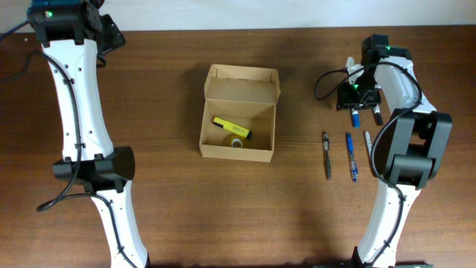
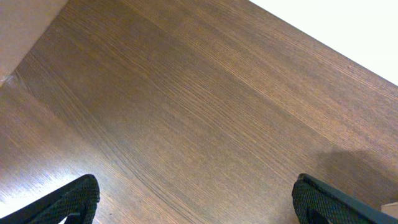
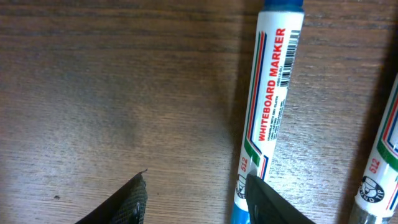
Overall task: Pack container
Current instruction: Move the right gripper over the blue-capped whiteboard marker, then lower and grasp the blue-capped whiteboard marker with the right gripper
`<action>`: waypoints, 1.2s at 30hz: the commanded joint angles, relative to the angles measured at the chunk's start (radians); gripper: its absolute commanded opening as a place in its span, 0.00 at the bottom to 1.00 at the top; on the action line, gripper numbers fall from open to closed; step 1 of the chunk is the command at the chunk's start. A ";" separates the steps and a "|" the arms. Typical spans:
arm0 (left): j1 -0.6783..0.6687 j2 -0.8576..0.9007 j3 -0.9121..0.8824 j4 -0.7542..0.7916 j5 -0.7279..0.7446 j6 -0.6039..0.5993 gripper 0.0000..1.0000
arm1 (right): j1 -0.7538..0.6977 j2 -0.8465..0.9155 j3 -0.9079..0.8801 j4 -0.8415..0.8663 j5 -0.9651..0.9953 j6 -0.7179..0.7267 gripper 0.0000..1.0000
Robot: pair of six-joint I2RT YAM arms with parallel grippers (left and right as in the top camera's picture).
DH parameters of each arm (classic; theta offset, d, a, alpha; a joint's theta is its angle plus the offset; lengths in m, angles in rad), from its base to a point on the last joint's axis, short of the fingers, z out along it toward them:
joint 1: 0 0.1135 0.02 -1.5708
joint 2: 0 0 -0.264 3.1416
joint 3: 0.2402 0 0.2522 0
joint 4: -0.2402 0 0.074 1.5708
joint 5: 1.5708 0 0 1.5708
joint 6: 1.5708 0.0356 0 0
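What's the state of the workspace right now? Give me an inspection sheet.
Surface: wood table, no spills seen.
Job's things: box open, yellow marker inside; pens lie right of it; whiteboard marker by the right hand.
Clutter: nothing seen.
Hands: left hand open over bare wood; right hand half open, low over the table.
Cables: black cables along both arms.
Surroundings: white strip past the far edge.

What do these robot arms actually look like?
Both the left arm and right arm are white tubes with black joints, black cables looping alongside, and a green light near each wrist. The left pincer and right pincer have black fingers.
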 commanded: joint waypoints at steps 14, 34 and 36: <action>0.002 -0.034 -0.004 -0.001 -0.010 0.009 1.00 | -0.005 0.025 0.009 0.011 0.000 -0.007 0.50; 0.002 -0.034 -0.004 -0.001 -0.010 0.009 1.00 | -0.005 0.023 0.115 -0.014 -0.048 -0.007 0.51; 0.002 -0.034 -0.004 -0.001 -0.010 0.009 1.00 | -0.005 0.023 0.115 -0.021 -0.052 -0.007 0.52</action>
